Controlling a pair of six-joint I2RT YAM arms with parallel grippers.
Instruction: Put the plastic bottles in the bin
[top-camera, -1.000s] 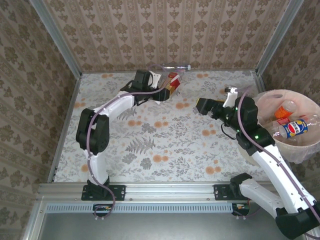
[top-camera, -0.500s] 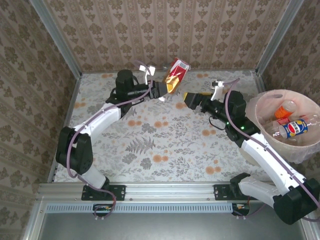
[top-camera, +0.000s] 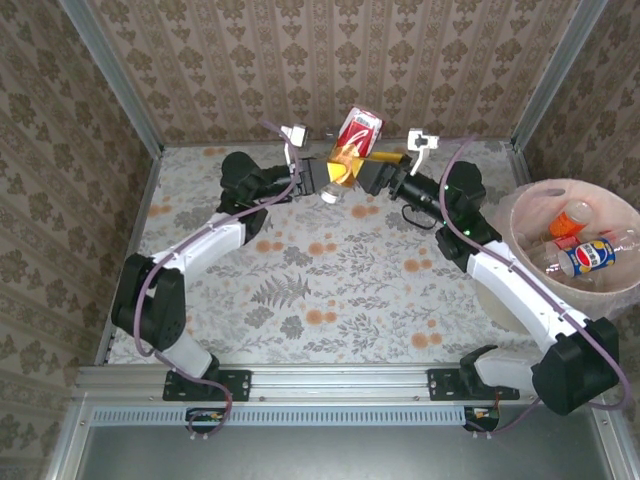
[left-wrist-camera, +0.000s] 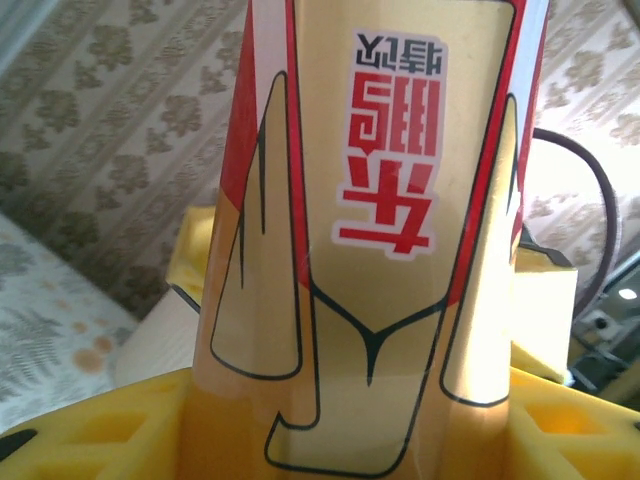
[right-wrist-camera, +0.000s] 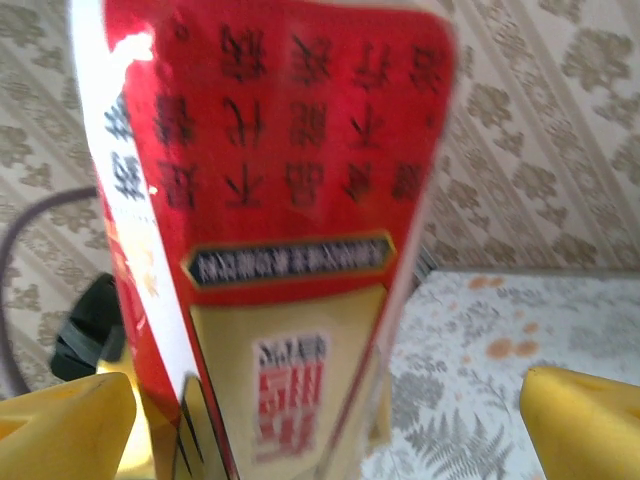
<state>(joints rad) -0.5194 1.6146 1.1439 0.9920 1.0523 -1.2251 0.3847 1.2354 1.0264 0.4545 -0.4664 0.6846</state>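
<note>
While the left gripper is clamped on a clear plastic bottle with a red and gold label, it holds that bottle tilted in the air above the flower-patterned table, well to the left of the round pinkish-beige bin lined with a thin clear bag. The right gripper is at the side of the bottle that faces the bin, its jaws spread wide.

In the left wrist view the bottle rises from between the yellow fingers. Its label has gold panels outlined in black with red edges. A white patch carries large red Chinese characters that read upside down from here.

In the right wrist view the bottle stands between the yellow fingers, close to the left one and apart from the right one. Rows of dark Chinese characters cross the red upper label, too blurred to read.

Inside the bin lie an orange-labelled clear bottle and a clear bottle with a blue label bearing a round red, white and blue mark; its lettering is too small to read.
</note>
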